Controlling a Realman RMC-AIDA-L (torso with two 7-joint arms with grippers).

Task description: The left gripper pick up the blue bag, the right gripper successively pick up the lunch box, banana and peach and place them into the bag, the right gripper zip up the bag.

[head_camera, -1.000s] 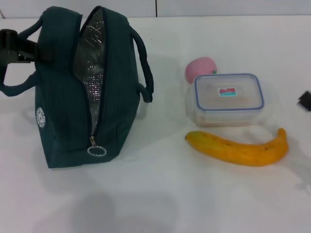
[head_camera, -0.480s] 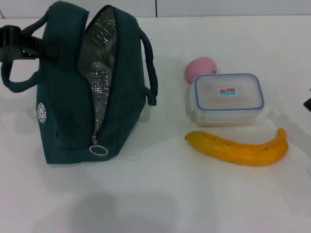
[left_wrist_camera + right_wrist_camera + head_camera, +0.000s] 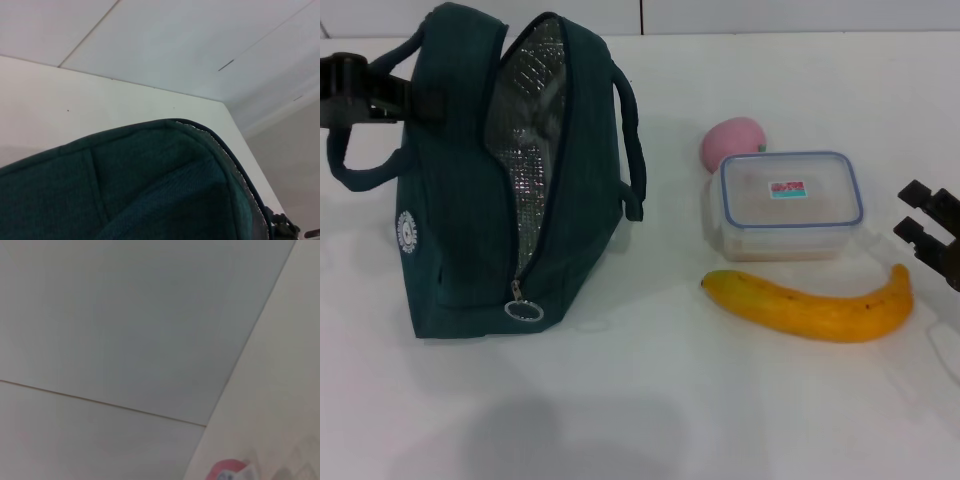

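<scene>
The blue bag (image 3: 450, 200) stands at the left of the white table, unzipped, its silver foil lining (image 3: 525, 150) showing and the ring zipper pull (image 3: 523, 310) hanging low at the front. My left gripper (image 3: 380, 95) is shut on the bag's side wall at the far left. The left wrist view is partly filled with the bag's fabric (image 3: 125, 190). To the right lie the lunch box (image 3: 790, 203), the peach (image 3: 730, 140) touching its back left corner, and the banana (image 3: 810, 305) in front. My right gripper (image 3: 912, 210) is open at the right edge, just right of the lunch box.
The white table (image 3: 650, 400) stretches bare in front of the bag and the banana. A pale wall (image 3: 770, 15) runs along the table's back edge. The bag's second handle (image 3: 630, 150) sticks out toward the peach.
The right gripper has come in from the right edge toward the lunch box. The bag's top shifted slightly right and its mouth opened wider a second ago, then held still.
</scene>
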